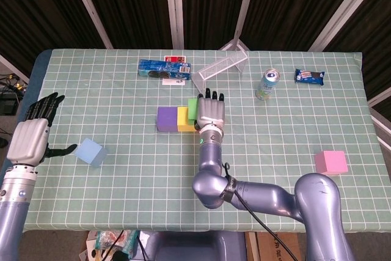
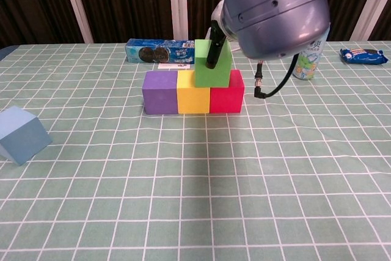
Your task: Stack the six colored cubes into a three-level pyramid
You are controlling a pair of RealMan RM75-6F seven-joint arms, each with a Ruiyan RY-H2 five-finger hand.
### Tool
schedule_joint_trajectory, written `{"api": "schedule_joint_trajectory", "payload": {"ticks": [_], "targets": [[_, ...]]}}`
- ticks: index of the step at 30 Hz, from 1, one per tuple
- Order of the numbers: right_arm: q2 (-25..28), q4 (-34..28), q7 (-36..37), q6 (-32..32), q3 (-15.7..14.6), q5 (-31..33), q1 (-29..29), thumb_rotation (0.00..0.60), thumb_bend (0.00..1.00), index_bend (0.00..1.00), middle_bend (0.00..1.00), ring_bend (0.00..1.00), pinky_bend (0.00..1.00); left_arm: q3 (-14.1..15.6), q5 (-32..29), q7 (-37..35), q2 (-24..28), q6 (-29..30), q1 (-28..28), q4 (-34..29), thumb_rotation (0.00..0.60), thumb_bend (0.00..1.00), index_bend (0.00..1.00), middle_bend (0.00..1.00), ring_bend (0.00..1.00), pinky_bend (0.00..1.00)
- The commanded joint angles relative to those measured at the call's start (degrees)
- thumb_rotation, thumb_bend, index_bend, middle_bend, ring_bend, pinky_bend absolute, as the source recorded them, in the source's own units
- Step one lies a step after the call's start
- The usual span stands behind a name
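Right hand (image 1: 211, 112) pinches the green cube (image 2: 212, 62), resting it across the yellow (image 2: 193, 100) and red (image 2: 226, 95) cubes; it looks light, stiff, matte, best gripped on opposite flat faces; left hand (image 1: 30, 140) open, empty.

Green checked table (image 1: 293, 126); dark slatted wall (image 1: 128, 4) behind.

— Any writing you can make out?
— None clearly. The blue cookie box (image 2: 160, 51) shows sandwich cookies, the can (image 2: 307, 60) and blue snack packet (image 2: 365, 56) carry print too small to read.
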Motion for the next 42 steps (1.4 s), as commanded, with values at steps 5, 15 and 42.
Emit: {"api": "schedule_joint_trajectory", "payload": {"ticks": [5, 15, 42], "targets": [[-0.3, 0.2, -0.5, -0.3, 0.4, -0.2, -0.1, 0.6, 0.38, 0.43, 0.07, 0.03, 0.0, -0.1, -0.1, 0.0, 0.0, 0.1, 0.0, 0.0, 0.6, 0.05, 0.0, 0.0, 0.0, 0.01], [-0.8, 0.9, -1.1, -0.2, 0.9, -0.2, -0.3, 0.6, 0.38, 0.43, 0.07, 0.03, 0.0, 0.1, 0.2, -0.1, 0.1, 0.1, 0.0, -0.1, 0.6, 0.05, 0.0, 0.0, 0.0, 0.01], [-0.9, 0.8, -2.7, -0.1, 1.9, -0.6, -0.6, 0.6, 0.38, 0.43, 0.07, 0.03, 0.0, 0.2, 0.3, -0.2, 0.2, 0.1, 0.1, -0.1, 0.6, 0.05, 0.0, 0.0, 0.0, 0.01]]}}
